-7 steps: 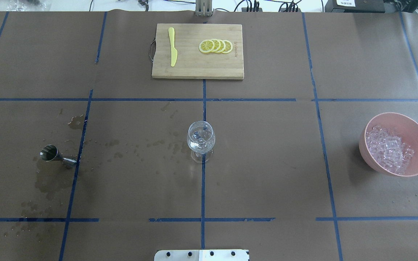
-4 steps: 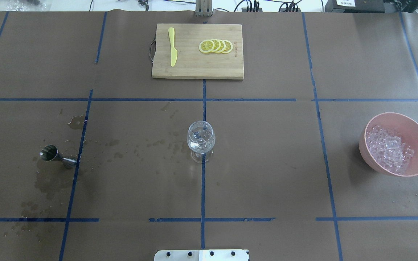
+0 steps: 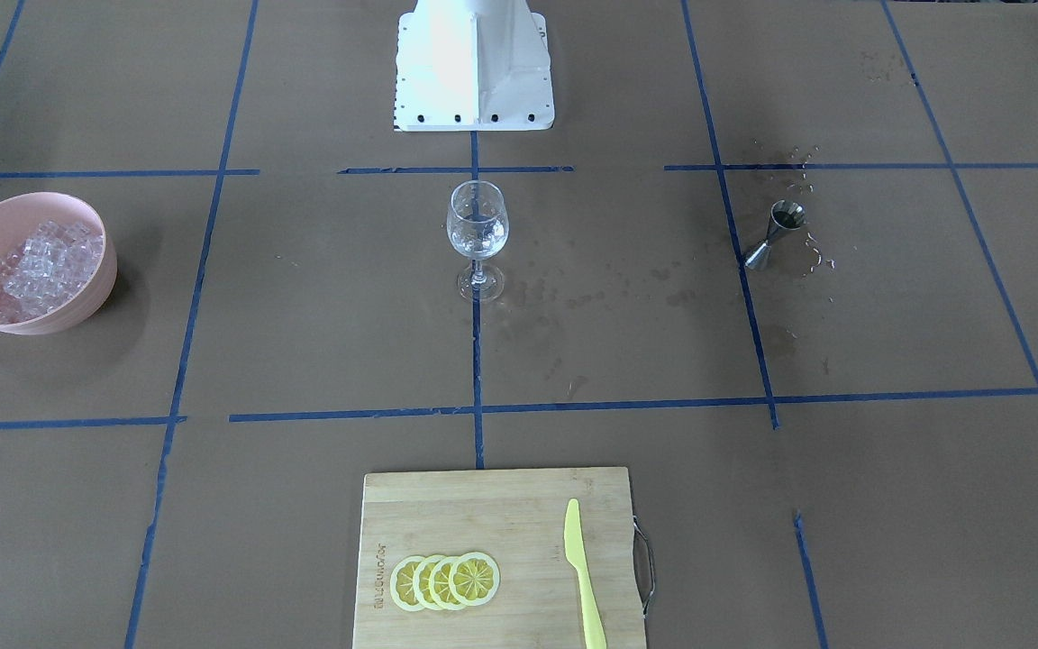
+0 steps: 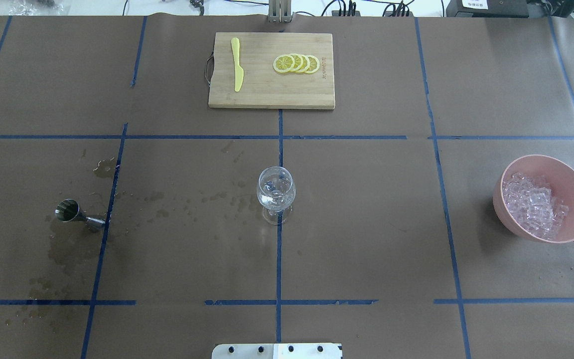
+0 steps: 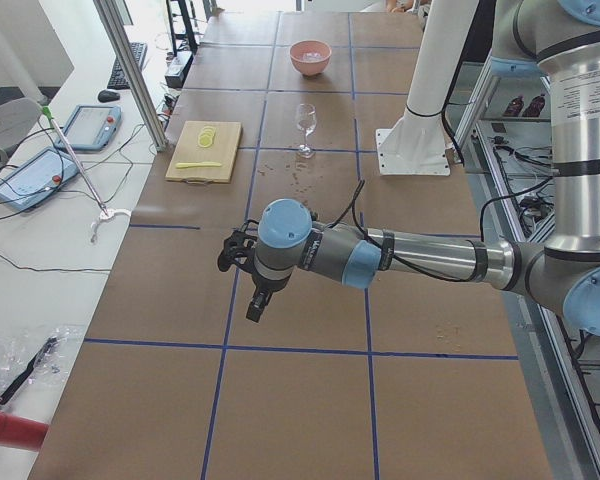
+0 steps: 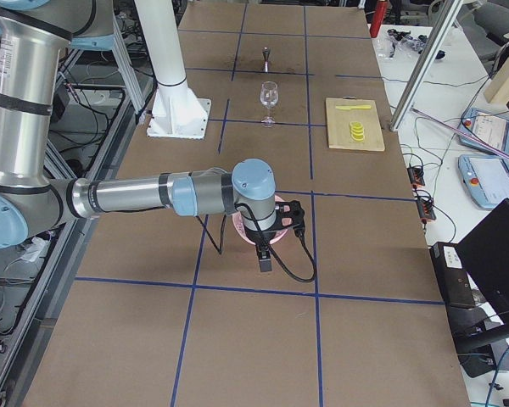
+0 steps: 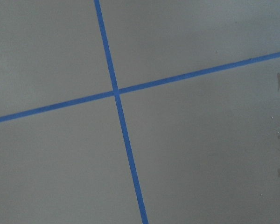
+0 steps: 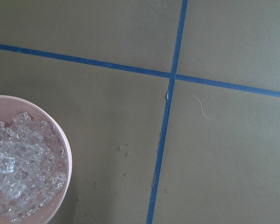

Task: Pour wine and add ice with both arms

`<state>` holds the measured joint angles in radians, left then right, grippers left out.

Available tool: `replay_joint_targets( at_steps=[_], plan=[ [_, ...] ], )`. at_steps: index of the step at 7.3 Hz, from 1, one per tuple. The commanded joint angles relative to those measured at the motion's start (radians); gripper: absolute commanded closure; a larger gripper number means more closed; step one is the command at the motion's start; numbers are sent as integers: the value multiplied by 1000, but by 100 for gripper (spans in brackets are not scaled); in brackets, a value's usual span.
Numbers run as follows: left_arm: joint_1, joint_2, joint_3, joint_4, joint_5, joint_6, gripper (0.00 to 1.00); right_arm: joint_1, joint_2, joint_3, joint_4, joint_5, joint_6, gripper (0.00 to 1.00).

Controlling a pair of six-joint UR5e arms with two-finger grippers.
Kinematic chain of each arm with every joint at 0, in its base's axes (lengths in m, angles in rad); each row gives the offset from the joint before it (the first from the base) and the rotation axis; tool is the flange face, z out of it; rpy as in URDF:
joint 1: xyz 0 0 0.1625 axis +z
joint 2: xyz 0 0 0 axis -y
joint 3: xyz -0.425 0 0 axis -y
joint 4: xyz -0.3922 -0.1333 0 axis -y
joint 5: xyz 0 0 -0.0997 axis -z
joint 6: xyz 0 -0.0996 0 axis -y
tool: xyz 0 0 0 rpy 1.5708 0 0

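Two grippers, both seen only from the side cams, so can't tell how far either pair of fingers is parted; neither visibly has hold of anything. Left gripper [image 5: 257, 305] points down, high over bare brown paper [image 4: 366, 224] at centre of the exterior left view, beside a line of blue tape [image 5: 232, 300]; its wrist cam shows just a tape cross w/ a few dark specks at the right edge. Left arm [image 5: 430, 255] runs back from it to the right edge of that view. Right gripper [image 6: 265, 257] also points down, at centre of the exterior right view, w/ the pink bowl [image 6: 278, 231] peeking out just behind it; right arm [image 6: 127, 197] stretches off to the left edge. Right wrist cam has the bowl rim in its lower left corner, ice [image 8: 18, 163] heaped inside, small droplets on the paper next to it. In the overhead view the ice [image 4: 533, 207] fills the bowl at mid-right, well apart from the wine glass [image 4: 276, 192], which stands upright at centre on a tape line; its contents are hard to make out. Jigger [image 4: 75, 213] stands at mid-left among wet spots [image 4: 68, 249]. Cutting board [image 4: 267, 94] sits at top centre w/ lemon slices [image 4: 297, 63] overlapping in a row and a yellow knife [image 4: 237, 65] to their left. White base [image 3: 474, 81] is at top centre of the front-facing view.
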<state>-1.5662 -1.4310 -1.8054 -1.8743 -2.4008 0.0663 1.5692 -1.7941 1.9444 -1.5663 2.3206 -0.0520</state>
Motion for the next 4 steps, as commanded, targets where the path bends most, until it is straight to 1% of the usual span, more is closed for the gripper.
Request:
replay_joint_targets(
  at_steps=[1,2,3,4],
  plan=[
    [0,-29,32,-220,-6,0,0,0,-2,8,43,0,-2,0],
    [-2,-5,49,-384,-12,-5,0,0,-2,-1,64,3,0,0],
    [-2,-3,87,-470,-12,-35,0,0,-5,-4,64,29,0,0],
    [-2,-5,81,-570,-3,-58,0,0,-4,5,68,42,0,0]
  ],
)
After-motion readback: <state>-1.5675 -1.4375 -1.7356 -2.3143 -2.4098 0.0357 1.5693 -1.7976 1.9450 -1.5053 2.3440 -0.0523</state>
